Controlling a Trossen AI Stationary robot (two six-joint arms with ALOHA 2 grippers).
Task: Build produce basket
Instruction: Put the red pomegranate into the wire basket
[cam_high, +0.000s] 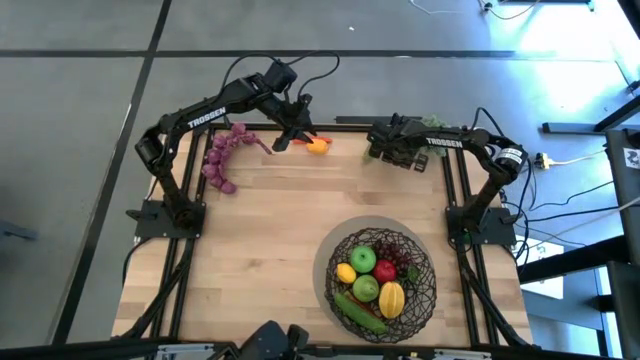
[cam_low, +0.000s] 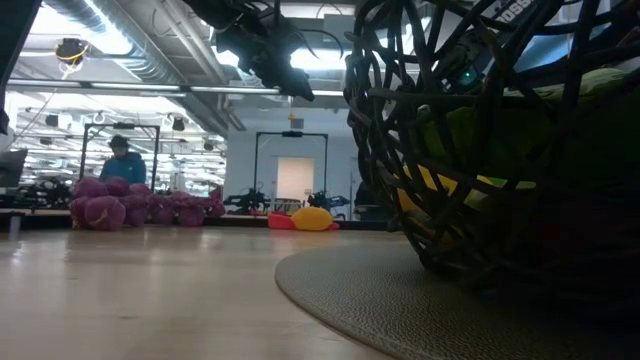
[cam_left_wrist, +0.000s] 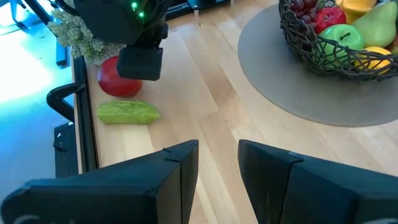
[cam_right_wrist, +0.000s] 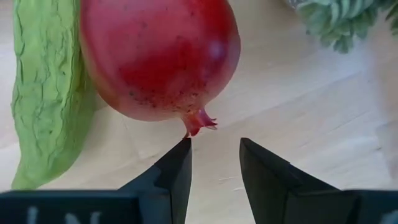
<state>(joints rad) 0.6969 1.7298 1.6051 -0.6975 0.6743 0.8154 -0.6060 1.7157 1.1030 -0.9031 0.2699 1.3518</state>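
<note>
Both arms reach over the table's far edge while the filled basket sits near the front.

From table centre in the high view, the woven basket (cam_high: 383, 284) stands at about 5 o'clock on a round grey mat (cam_high: 330, 262), holding a red apple (cam_high: 363, 259), green apple (cam_high: 366, 288), lemon (cam_high: 346, 273), a yellow pear-like fruit (cam_high: 391, 298), a cucumber (cam_high: 360, 312) and dark red grapes (cam_high: 408, 268). Farther off, a string of purple onions lies at 10 o'clock. At 12 o'clock the left gripper (cam_high: 283, 142) hangs above the wood just beside an orange-yellow fruit and a red piece (cam_high: 318, 144), its jaws parted with nothing between them. At 1 o'clock the right gripper (cam_right_wrist: 214, 163) hovers, jaws apart and empty, right before a red pomegranate (cam_right_wrist: 158, 56) lying against a wrinkled green gourd (cam_right_wrist: 45, 87), with a pale leafy sprig (cam_right_wrist: 333, 18) near them.
</note>
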